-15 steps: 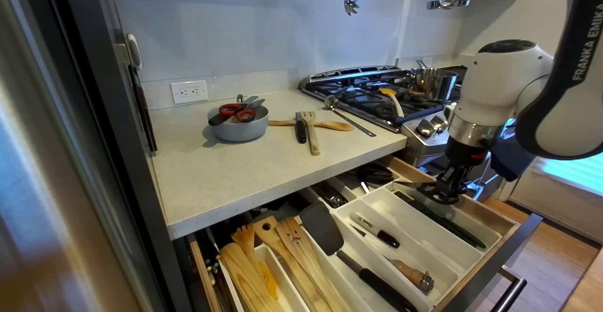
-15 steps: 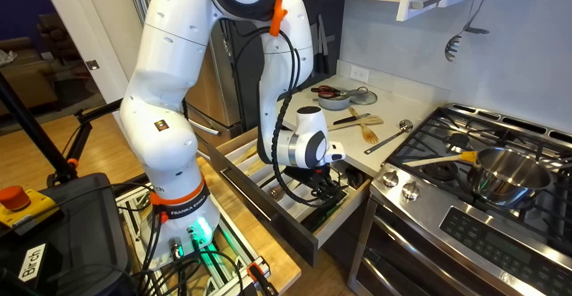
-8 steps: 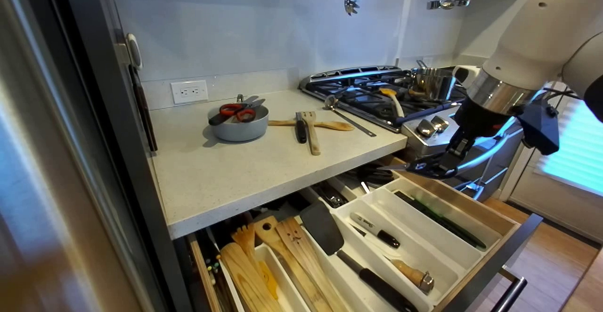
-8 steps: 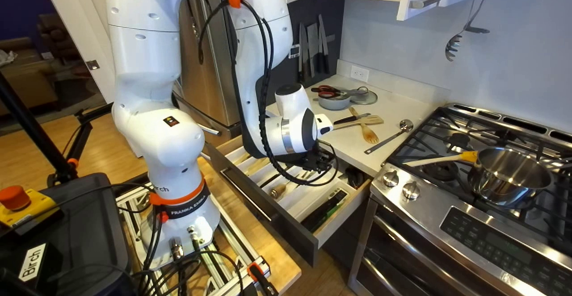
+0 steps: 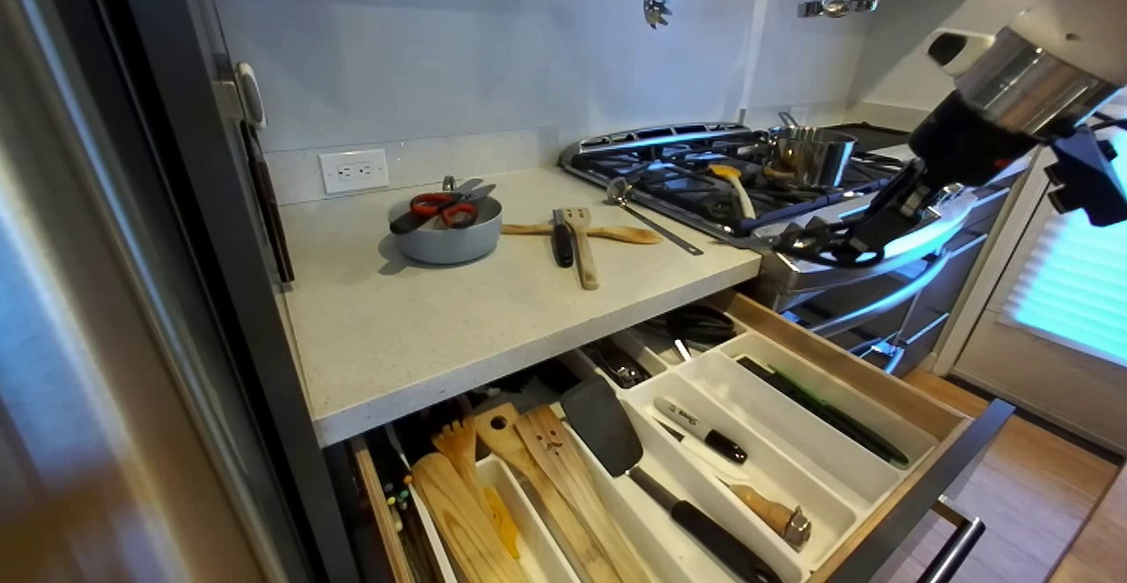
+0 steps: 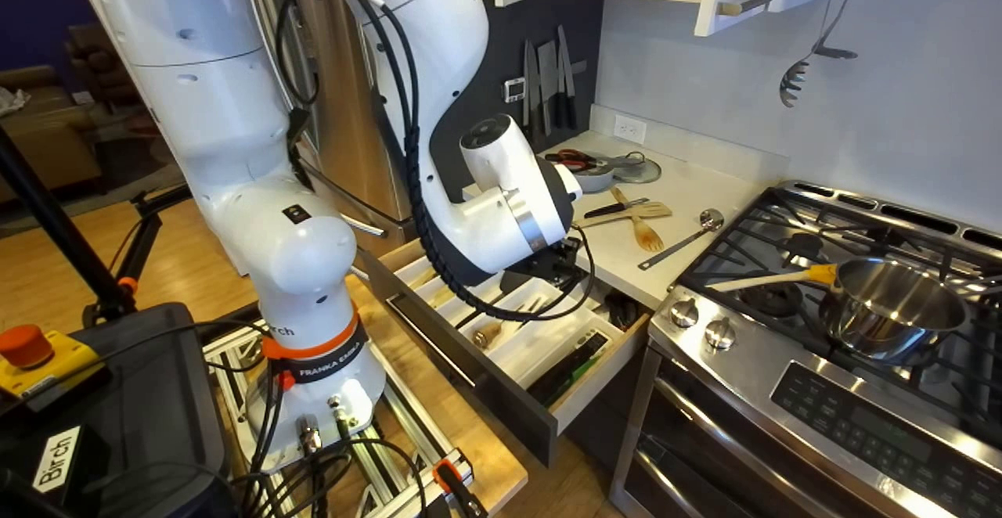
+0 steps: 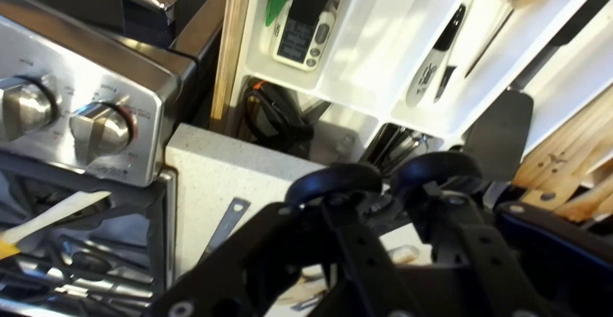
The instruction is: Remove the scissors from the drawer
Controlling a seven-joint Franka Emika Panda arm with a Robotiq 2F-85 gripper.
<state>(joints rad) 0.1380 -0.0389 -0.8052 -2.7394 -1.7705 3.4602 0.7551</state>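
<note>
My gripper point(image 5: 867, 229) is shut on the dark scissors point(image 5: 799, 241) and holds them in the air above the drawer's back right corner, near the counter's edge. Their blades point left in that exterior view. In the wrist view the black handle loops point(image 7: 333, 180) stick out at the fingers point(image 7: 395, 202); the blades are mostly hidden there. In an exterior view the gripper point(image 6: 557, 264) is partly behind the arm. The open drawer point(image 5: 858, 365) lies below, and it shows in the wrist view point(image 7: 232, 44). Its white compartments hold a marker, a wooden-handled tool and a black spatula.
A grey bowl point(image 5: 453, 241) with red-handled scissors stands on the counter point(image 5: 423, 328). Wooden utensils point(image 5: 581, 248) and a long ladle point(image 5: 656, 222) lie on it. The stove point(image 5: 696, 187) with a steel pot point(image 6: 892, 314) adjoins the counter beside the drawer.
The gripper has risen with the scissors from the drawer's right side to above counter height. The wrist has tilted, and the arm has drawn up and back. The drawer has not moved.
</note>
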